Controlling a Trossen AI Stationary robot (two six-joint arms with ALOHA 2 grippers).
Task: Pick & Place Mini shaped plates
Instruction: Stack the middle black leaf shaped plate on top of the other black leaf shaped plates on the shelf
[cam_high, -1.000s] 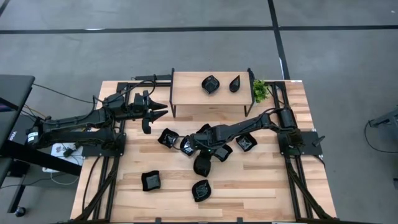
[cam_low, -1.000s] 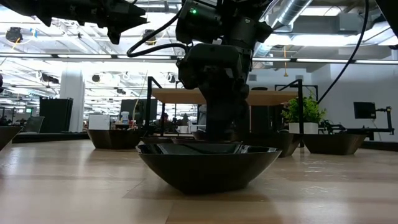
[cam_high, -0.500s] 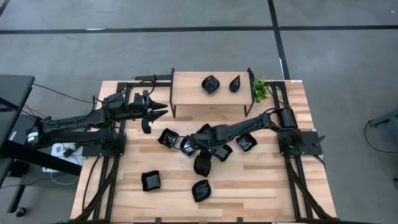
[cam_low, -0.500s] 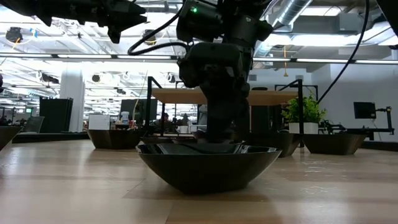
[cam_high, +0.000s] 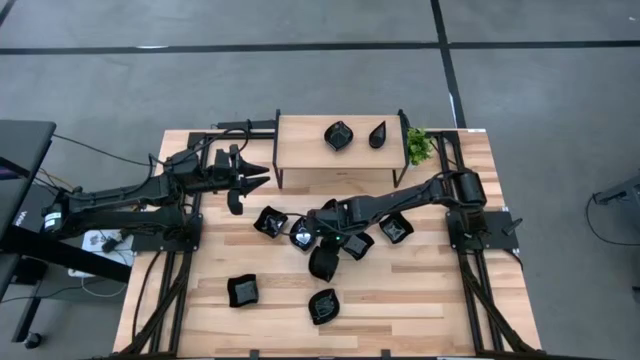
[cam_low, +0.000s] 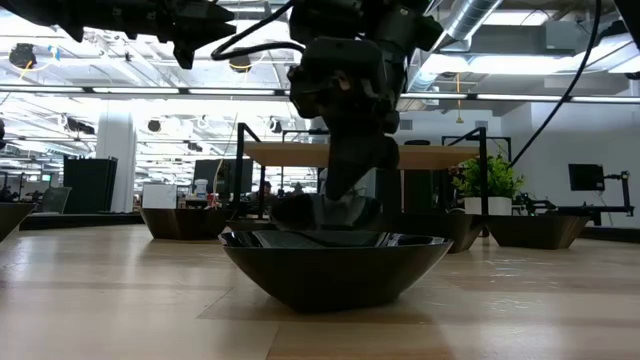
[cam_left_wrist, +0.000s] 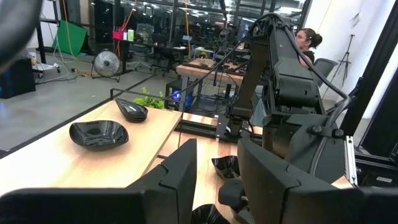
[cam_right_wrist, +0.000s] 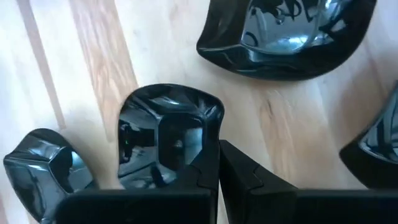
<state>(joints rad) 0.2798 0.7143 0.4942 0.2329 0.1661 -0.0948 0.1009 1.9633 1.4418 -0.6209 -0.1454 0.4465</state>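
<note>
Looking like a big open-plan robotics lab: exposed ducts (cam_low: 480, 20) running overhead, more workbenches (cam_left_wrist: 205, 65) sitting behind, a floor fan (cam_left_wrist: 104, 62) and green screen (cam_left_wrist: 69, 37) standing around.

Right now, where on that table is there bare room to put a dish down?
The raised shelf is bare left of its two dishes. The front right corner of the table is bare too. The middle is crowded: black dishes cluster around the right gripper.

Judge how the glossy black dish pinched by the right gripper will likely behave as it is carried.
The black dish looks rigid, so probably won't flex. Its glossy surface may slip in the right gripper, which pinches only one rim. Held by an edge, it could tilt.
</note>
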